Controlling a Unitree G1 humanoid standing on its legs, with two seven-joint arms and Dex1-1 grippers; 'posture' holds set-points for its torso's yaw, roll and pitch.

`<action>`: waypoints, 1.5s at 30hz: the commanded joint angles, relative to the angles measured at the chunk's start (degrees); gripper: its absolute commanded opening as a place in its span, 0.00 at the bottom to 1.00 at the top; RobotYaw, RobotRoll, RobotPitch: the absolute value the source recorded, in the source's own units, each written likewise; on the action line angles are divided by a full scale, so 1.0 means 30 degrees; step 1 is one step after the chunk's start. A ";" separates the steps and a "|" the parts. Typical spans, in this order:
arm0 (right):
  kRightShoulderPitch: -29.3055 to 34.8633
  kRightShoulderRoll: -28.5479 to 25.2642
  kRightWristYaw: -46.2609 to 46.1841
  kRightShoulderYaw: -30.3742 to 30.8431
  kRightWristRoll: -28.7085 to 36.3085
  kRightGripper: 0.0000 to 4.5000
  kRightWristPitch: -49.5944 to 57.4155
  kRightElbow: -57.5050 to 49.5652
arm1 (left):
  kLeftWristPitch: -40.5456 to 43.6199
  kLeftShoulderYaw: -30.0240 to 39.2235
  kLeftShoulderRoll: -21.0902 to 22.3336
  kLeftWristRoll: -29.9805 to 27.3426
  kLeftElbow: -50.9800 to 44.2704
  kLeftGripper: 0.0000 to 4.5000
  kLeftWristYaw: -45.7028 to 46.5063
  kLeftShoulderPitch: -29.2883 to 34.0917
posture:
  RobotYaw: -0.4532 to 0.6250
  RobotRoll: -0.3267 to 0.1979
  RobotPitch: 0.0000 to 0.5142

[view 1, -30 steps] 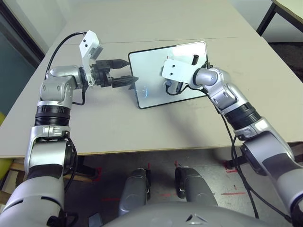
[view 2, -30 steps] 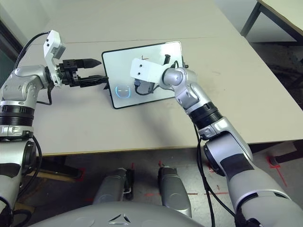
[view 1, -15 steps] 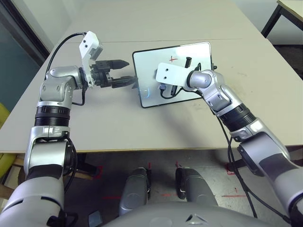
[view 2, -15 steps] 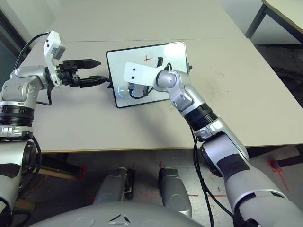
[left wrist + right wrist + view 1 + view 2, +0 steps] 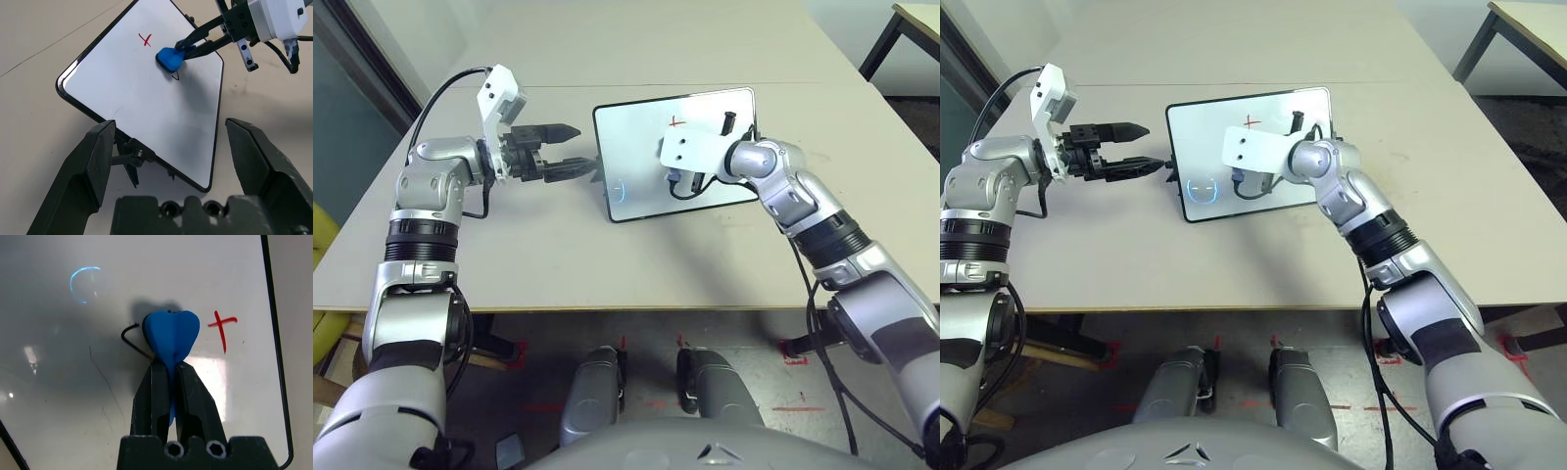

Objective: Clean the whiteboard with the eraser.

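Observation:
The whiteboard [image 5: 631,147] lies on the table, black-framed, with a red cross [image 5: 676,122] near its far edge. In the right wrist view my right gripper [image 5: 166,364] is shut on the blue eraser [image 5: 171,330], which presses on the board over a thin black mark [image 5: 131,338], beside the red cross [image 5: 222,328]. The left wrist view shows the eraser [image 5: 170,58] from across the board. My left gripper [image 5: 582,149] stands open at the board's left edge, with the board's small stand [image 5: 132,154] between its fingers [image 5: 93,161].
The beige table [image 5: 607,264] spreads well beyond the board on every side, and its front edge runs below my arms. A second table with a dark leg [image 5: 881,44] stands at the back right, over dark floor.
My right gripper slid the eraser toward the board's left side and then back to the right. The left arm has stayed put. The board and tables have shifted slightly in the picture.

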 commanded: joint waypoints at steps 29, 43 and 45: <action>0.1450 0.0831 0.1619 0.1057 -0.1001 0.00 0.0193 -0.1200 | -0.0181 -0.0054 0.0096 -0.0100 0.0103 1.00 -0.0054 -0.0067 | 0.58 0.62 0.22; 0.1118 0.2066 0.1730 0.1136 -0.1376 0.00 0.0161 -0.1133 | -0.0165 0.0040 0.0121 -0.0154 -0.0003 1.00 0.0021 0.0046 | 0.58 0.62 0.20; 0.1037 0.2038 0.1617 0.1069 -0.1443 0.00 0.0081 -0.0862 | -0.0166 0.0044 0.0124 -0.0158 -0.0032 1.00 0.0027 0.0063 | 0.59 0.62 0.20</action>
